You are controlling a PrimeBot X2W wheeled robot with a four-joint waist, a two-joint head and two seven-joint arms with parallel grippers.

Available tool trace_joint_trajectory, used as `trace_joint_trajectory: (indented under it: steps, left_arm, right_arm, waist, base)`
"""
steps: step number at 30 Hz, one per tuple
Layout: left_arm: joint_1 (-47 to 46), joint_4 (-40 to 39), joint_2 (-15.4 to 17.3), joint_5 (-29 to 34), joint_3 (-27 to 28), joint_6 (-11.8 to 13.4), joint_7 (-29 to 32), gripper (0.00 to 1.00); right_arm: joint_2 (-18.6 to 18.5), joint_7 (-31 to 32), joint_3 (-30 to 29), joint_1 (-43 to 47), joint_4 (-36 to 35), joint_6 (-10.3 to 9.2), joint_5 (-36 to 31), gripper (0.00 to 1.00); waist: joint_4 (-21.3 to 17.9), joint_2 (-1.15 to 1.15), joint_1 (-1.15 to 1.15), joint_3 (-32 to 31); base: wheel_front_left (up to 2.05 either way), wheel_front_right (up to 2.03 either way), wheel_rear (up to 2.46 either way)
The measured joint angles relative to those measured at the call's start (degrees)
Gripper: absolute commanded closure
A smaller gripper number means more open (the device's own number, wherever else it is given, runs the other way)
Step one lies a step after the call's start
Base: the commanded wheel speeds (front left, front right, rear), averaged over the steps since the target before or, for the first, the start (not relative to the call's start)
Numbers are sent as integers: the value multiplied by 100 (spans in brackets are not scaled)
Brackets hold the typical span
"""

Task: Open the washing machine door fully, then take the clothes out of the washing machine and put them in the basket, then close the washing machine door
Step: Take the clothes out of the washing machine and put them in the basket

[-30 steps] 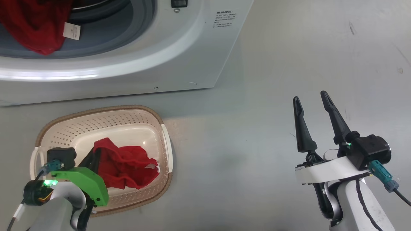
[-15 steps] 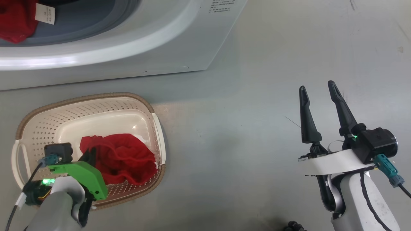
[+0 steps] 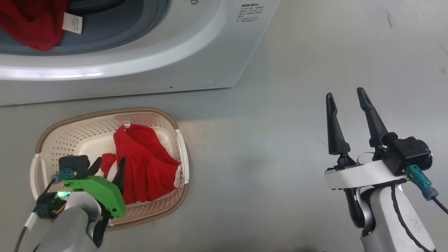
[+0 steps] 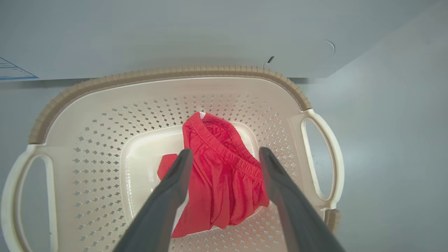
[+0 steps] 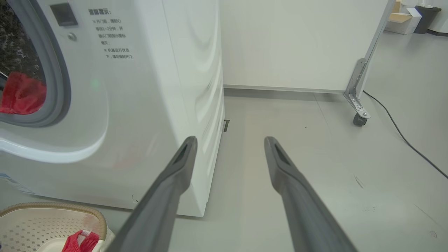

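With the red garment point(image 4: 224, 182) lying loose in the basket point(image 4: 105, 101) between the spread-jawed left gripper point(image 4: 224, 164), lift straight up, clear of its brown rim, while the right gripper point(image 3: 344, 101) idles open.

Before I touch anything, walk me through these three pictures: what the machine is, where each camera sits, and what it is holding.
This is a wheeled robot with two arms, each ending in two long dark fingers. One camera looks down from its head; the other two sit on its wrists, looking along the fingers.

On the floor stands a white washing machine. Before it sits a cream basket.

The left gripper hangs over the basket, jaws open, above a red garment lying inside. The right gripper is open too, holding nothing, off to the side over bare floor.

More red clothing waits in the drum mouth.
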Motion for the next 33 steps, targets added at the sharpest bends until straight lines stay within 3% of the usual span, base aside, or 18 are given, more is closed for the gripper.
trace_joint_trajectory:
  steps: [8, 17, 33]
  left_arm:
    - [-8, -168, -29, 1, -349, -1, -625, 0]
    - [-12, -438, -32, 42, -719, -14, -699, 0]
    - [450, -1240, -79, -103, -601, -15, -747, 0]
  right_arm:
    - [0, 0, -88, -45, 149, 11, 0, 0]
    - [-9, 0, -170, 7, 330, 63, 1, 0]
    - [-31, 0, -256, 581, 510, 177, 48, 0]
  waist:
    - [141, 0, 0, -459]
    - [366, 0, 0, -982]
    - [906, 0, 0, -2060]
  base:
    - [0, 0, 0]
    - [0, 0, 0]
    - [0, 0, 0]
